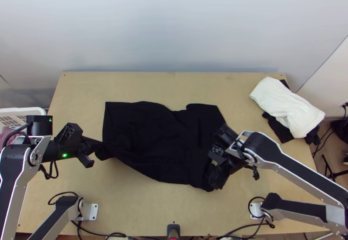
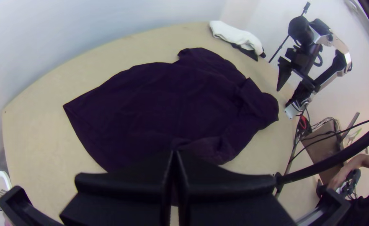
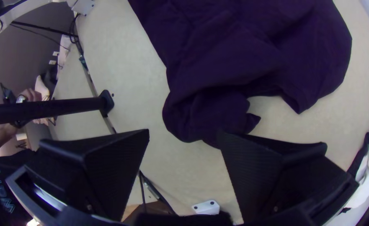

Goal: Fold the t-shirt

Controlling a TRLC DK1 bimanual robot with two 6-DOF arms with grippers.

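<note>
The black t-shirt (image 1: 152, 140) lies loosely spread and wrinkled across the middle of the table, and a part at its left is pulled out toward my left gripper (image 1: 89, 146). In the left wrist view the fingers of my left gripper (image 2: 174, 157) are together on the near part of the dark shirt (image 2: 163, 100). At the shirt's right end is my right gripper (image 1: 213, 170). The right wrist view has my right gripper (image 3: 184, 136) standing open beside a bunched part of the shirt (image 3: 218, 113), with bare table between its fingers.
A white cloth (image 1: 285, 105) lies over dark cloth (image 1: 278, 126) at the table's right back. A white basket (image 1: 21, 111) stands off the left edge. Cables (image 1: 95, 233) run along the near edge. A person's hand (image 2: 343, 171) is beyond the table.
</note>
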